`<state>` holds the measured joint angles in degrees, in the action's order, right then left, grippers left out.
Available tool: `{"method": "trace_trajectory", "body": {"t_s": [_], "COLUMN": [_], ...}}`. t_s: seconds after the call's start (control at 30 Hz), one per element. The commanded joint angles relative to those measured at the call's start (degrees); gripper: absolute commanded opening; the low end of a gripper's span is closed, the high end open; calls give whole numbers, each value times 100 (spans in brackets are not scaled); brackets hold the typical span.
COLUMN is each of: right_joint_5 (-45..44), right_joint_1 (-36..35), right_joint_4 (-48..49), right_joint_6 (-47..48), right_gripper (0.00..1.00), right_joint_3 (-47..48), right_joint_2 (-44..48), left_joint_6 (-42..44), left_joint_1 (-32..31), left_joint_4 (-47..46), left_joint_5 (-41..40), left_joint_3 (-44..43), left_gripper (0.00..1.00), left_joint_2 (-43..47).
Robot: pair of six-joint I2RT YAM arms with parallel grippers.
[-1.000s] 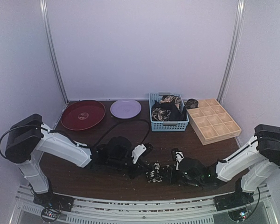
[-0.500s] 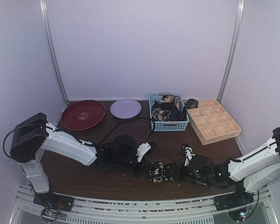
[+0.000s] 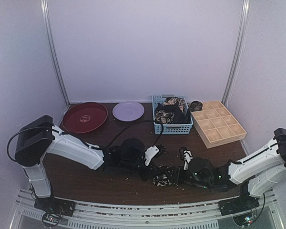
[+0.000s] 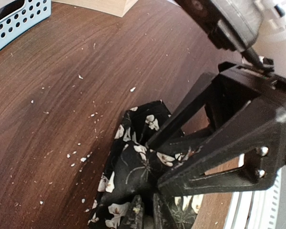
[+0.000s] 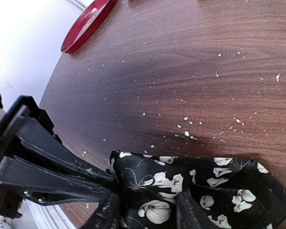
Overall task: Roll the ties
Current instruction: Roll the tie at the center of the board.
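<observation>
Ties show in two places. One tie (image 3: 164, 177) lies crumpled on the brown table (image 3: 86, 181) near its front edge, between the two grippers. A heap of bundled ties (image 3: 170, 113) fills the single blue basket (image 3: 173, 128) at the back; how many cannot be counted.

There are also two plates, a dark red plate (image 3: 85, 117) and a lavender plate (image 3: 128, 110), and one wooden gridded tray (image 3: 218, 125) just right of the basket. A dark lump (image 3: 196, 105) at the tray's far left corner is too small to identify. Pale specks (image 5: 186, 132) dot the tabletop.

The left gripper (image 3: 152, 173) has its fingers nearly together, pinching the tie's left edge. The right gripper (image 3: 177, 175) stands with fingers apart on either side of the folded cloth; whether its pads press the cloth cannot be told.

From above, both grippers cover much of the tie. In both wrist views the bottom edge cuts off its near end. The picture's right edge clips the right arm's upper link.

Compared with a second ago, the left gripper has reached further right and the tie has shifted right with it. The right arm's upper link has moved outward to the frame's edge.
</observation>
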<state>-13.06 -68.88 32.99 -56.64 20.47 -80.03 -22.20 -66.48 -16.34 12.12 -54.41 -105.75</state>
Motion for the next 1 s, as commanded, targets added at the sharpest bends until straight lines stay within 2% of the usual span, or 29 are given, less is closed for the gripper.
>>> {"method": "trace_trajectory", "body": {"t_s": [0.0,0.17,0.4,0.53,0.73,0.97], "right_joint_5": [-93,-83,52,62,-190,-217], "right_joint_1": [-22,-23,-27,-22,-11,0], "right_joint_4": [-220,-172,94,162,35,7], "right_joint_6": [42,52,-2,-37,-8,-44], "right_gripper": [38,36,34,33,32,31], "right_joint_3": [-53,-241,-283,-200,-280,-420], "right_joint_2": [-110,-188,-455,-559,-444,-438], "left_joint_6": [-196,-396,-778,-786,-972,-1087], "left_joint_1": [-43,83,728,821,729,456], "left_joint_4": [-61,93,-202,-262,-960,-1258], "left_joint_5": [-317,-803,-554,-644,-204,105], "left_joint_3": [16,428,1442,1879,2045,1501], "left_gripper": [12,16,16,16,12,7], "left_joint_2": [251,892,1569,1850,1430,521]}}
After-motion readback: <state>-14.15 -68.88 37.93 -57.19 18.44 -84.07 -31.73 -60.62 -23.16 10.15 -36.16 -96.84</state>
